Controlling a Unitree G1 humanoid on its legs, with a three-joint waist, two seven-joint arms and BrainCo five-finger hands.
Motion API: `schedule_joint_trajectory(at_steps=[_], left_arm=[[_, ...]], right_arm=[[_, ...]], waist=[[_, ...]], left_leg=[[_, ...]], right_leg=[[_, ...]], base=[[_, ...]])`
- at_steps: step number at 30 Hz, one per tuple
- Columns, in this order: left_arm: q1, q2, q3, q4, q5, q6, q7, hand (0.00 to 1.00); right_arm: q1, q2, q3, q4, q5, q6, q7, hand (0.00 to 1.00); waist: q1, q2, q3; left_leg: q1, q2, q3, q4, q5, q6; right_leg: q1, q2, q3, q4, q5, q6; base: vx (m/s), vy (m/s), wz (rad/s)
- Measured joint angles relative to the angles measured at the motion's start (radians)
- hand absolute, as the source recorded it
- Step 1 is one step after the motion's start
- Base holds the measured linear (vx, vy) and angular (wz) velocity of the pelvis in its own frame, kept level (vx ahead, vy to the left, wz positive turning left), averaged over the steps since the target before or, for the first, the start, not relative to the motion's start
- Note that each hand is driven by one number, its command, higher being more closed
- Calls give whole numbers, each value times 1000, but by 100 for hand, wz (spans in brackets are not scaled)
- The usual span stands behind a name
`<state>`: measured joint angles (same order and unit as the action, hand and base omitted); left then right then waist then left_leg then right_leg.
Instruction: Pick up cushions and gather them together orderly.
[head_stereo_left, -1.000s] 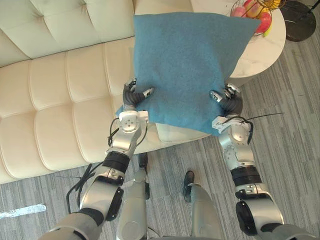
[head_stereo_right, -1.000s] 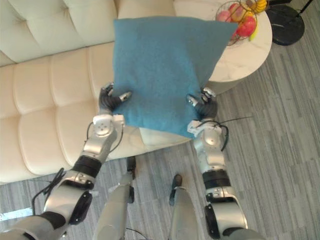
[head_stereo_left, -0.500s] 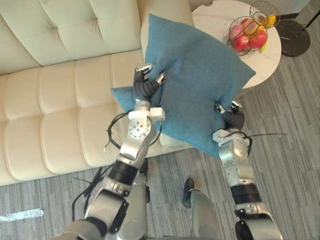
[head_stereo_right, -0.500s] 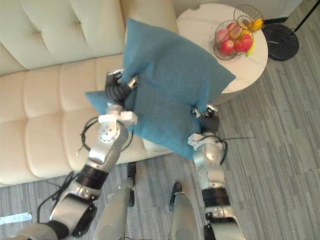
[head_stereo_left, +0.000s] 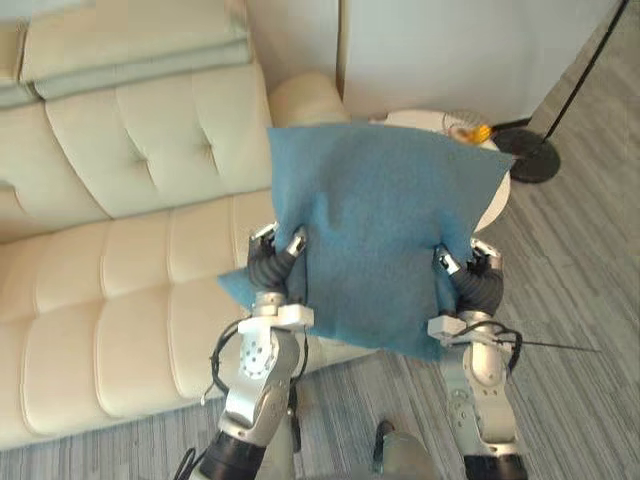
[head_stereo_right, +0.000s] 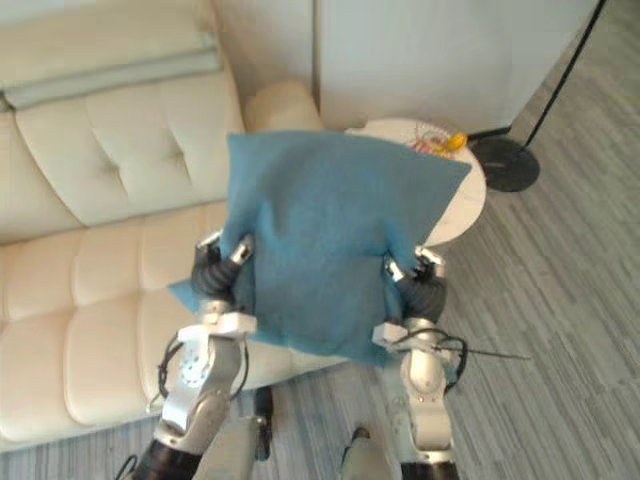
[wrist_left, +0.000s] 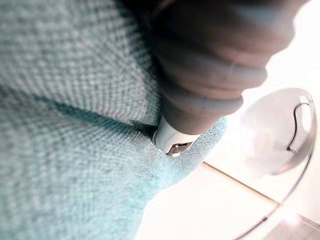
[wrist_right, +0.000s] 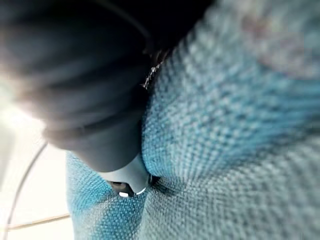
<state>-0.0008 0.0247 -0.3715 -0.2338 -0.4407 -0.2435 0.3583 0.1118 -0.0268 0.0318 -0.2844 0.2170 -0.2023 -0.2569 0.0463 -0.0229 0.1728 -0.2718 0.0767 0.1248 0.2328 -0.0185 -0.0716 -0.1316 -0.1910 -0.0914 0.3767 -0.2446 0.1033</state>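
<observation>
You have the blue cushion (head_stereo_left: 385, 235) lifted clear of the sofa (head_stereo_left: 130, 290), held between both hands with its broad face turned toward the head camera; it hangs in the air over the front edge of the seat and the grey floor (head_stereo_left: 580, 300), touching neither.

Your left hand (head_stereo_left: 266, 268) is clamped on the cushion's lower left edge; its fingers (head_stereo_left: 295, 243) curl over onto the front of the fabric, and a corner of the cushion pokes out past the wrist on that side; in the left wrist view a fingertip digs into the weave and puckers it.

Your right hand (head_stereo_left: 478, 288) is clamped on the lower right edge in the same way, fingers hooked onto the front face and the dark cover just outside the edge; the right wrist view shows a tip pressed into a fold of the blue cloth.

The two hands sit at about the same height, well apart, with the cushion's lower half stretched between them; the bottom edge sags a little below the right wrist.

Behind the cushion stands a round white table (head_stereo_left: 415, 118) beside the sofa's arm, mostly hidden; a wire basket (head_stereo_left: 462, 127) with something yellow in it shows just above the cushion's top right corner; a lamp base (head_stereo_left: 533, 165) rests on the floor beyond the table.
</observation>
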Motion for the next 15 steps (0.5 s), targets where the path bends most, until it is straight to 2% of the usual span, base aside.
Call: schedule_joint_trajectory(at_steps=[7,13,15], left_arm=[[59,2,-45,-1,-27,-14,-12,100],[66,3,-87,-2,-33,-14,-12,100],[66,5,-105,-13,-36,-14,-12,100]], right_arm=[[77,-9,0,-25,-60,-14,-13,100],[120,-17,-1,-23,-59,-15,-40,100],[118,-24,-7,-21,-59,-15,-62,100]], waist=[[-1,4,-49],[2,41,-78],[8,49,-84]], left_leg=[[47,-12,-38,-11,-1,-1],[37,-35,-150,-61,78,-18],[-4,-37,-227,-55,108,-37]], right_leg=[[70,1,-5,-10,-20,3],[92,19,-78,20,-56,-22],[65,34,-129,82,-91,-46]], base=[[-29,-21,14],[-99,-75,60],[-156,-142,79]])
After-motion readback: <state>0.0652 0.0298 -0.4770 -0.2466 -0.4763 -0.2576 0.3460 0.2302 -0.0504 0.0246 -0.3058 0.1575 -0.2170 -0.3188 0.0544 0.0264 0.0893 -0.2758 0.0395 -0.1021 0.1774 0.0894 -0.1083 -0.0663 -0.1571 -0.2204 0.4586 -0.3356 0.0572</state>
